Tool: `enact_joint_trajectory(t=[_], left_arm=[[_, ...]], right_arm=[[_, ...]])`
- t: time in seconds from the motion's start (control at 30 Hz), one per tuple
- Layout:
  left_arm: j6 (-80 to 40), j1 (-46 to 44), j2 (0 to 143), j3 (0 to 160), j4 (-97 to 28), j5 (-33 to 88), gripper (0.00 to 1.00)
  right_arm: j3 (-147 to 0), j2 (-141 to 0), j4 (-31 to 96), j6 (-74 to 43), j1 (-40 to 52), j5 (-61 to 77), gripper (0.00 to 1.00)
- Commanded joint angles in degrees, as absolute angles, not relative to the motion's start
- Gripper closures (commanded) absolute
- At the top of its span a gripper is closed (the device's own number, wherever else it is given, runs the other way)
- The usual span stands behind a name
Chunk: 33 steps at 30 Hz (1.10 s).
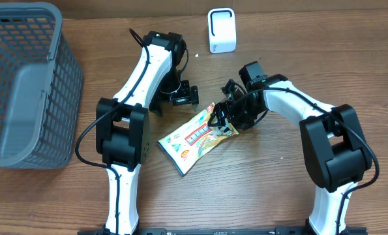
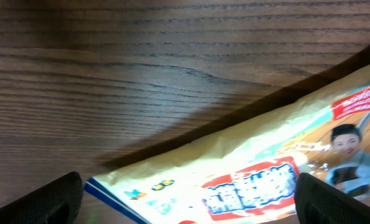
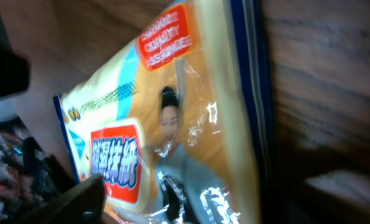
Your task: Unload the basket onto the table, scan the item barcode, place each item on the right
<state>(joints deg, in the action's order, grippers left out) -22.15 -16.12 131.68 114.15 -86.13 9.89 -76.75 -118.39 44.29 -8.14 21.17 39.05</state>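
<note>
Overhead: snack packet (image 1: 197,138) laid flat on table (image 1: 259,196), frame centre. Right tool (image 1: 221,119) set at its upper-right end, grip not determinable. Left tool (image 1: 184,93) just above, apart.
Left wrist: tool spread wide, packet beneath, unheld.
Right wrist: packet fills frame.
Step judged: pick-up. Packet to be gripped, then presented to white scanner (image 1: 221,30), upper centre.

mock shop checkout, grey shopping basket (image 1: 62,91), white scanner (image 1: 222,31), wooden table (image 1: 259,189)

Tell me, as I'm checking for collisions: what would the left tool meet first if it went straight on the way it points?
Probably the snack packet, lying on the table just ahead of the open left tool, though depth is unclear.
</note>
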Motion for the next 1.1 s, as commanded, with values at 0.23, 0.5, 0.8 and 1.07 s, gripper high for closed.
enact_joint_trajectory(t=[0.23, 0.5, 0.8, 1.07], left_arm=[[-22.3, -16.3, 129.8, 115.5, -86.1, 10.6, 0.0], [-22.3, -16.3, 129.8, 115.6, -85.8, 10.6, 0.0], [-21.2, -16.9, 129.8, 115.5, -85.9, 10.8, 0.0], [-21.2, -17.2, 129.9, 115.5, -83.5, 13.3, 0.0]], right_arm=[[-76.1, -119.7, 44.0, -16.6, 21.9, 40.4, 0.3], [-76.1, -119.7, 42.5, -20.1, 23.1, 38.1, 0.96], [-76.1, -119.7, 32.8, -31.2, 14.1, 37.6, 0.96], [-76.1, -119.7, 32.8, -30.8, 1.2, 40.7, 0.96]])
